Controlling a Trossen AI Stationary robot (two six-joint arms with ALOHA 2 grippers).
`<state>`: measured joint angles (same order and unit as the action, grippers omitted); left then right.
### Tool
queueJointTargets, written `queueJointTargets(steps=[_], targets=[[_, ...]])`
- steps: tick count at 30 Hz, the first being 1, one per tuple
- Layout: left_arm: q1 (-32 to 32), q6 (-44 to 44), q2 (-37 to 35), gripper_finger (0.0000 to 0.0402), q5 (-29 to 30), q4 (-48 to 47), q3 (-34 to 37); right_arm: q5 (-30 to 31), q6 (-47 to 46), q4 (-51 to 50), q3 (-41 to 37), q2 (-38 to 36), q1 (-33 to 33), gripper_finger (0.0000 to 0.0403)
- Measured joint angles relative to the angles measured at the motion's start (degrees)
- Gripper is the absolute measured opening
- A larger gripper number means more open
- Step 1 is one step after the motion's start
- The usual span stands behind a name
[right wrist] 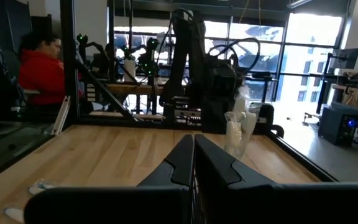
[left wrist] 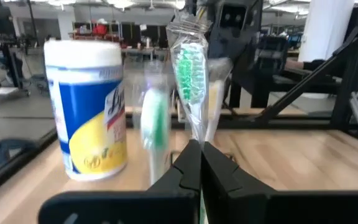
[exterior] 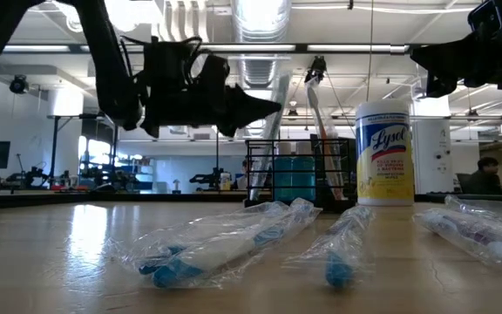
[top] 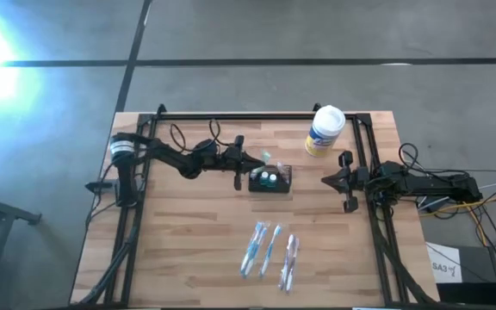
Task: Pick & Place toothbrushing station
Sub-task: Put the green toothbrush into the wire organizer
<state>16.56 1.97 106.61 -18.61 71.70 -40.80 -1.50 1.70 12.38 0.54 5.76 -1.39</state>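
Note:
The toothbrushing station point(top: 289, 176), a small black wire-mesh caddy point(exterior: 260, 174), stands on its base mid-table with teal items inside. My left gripper point(top: 250, 161) reaches in from the table's left and hovers just left of the caddy's far side. It is shut point(left wrist: 199, 155) on a green-bristled toothbrush point(left wrist: 188, 68) in a clear wrapper. A second green brush point(left wrist: 154, 118) shows blurred beside it. My right gripper point(top: 325, 180) waits shut point(right wrist: 193, 149) at the table's right, touching nothing. My left gripper pinches the wrapped toothbrush just below its bristle head between its two fingertips. The fingers lie about level, coming from the table's left, across the brush. The brush stands upright between them, bristle head up, clear of the table. Whether they hold the handle or only the wrapper does not show.
A white canister with a yellow label point(top: 324, 131) stands at the far right, behind the caddy point(exterior: 383, 153). About five wrapped toothbrushes point(top: 269, 250) lie flat on the wood nearer the front edge point(exterior: 216, 240). Black frame rails run along the table's left, right and far sides.

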Motion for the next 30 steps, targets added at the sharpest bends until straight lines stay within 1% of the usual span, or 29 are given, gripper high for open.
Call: queueJointTargets(steps=[6,13,21,26,30], targets=[[0.04,0.03,2.51,0.0002,0.01,1.02,0.0,0.0,0.0,0.0,0.0,0.02,-0.01,0.0008],[0.02,-0.36,3.86,0.0001,-0.04,1.79,-0.11,0.0,-0.09,0.0,0.0,0.09,-0.02,0.0008],[0.04,-1.21,2.78,0.0001,-0.94,0.94,1.83,0.0,-0.18,-0.02,0.0,0.09,-0.01,0.0008],[0.02,-1.47,1.75,0.0001,-1.12,3.45,4.48,0.0,-0.18,-0.04,0.0,0.09,-0.01,0.0008],[0.04,-1.19,1.63,0.0001,-1.05,3.16,5.09,0.01,-0.18,-0.04,0.0,0.09,-0.02,0.0008]])
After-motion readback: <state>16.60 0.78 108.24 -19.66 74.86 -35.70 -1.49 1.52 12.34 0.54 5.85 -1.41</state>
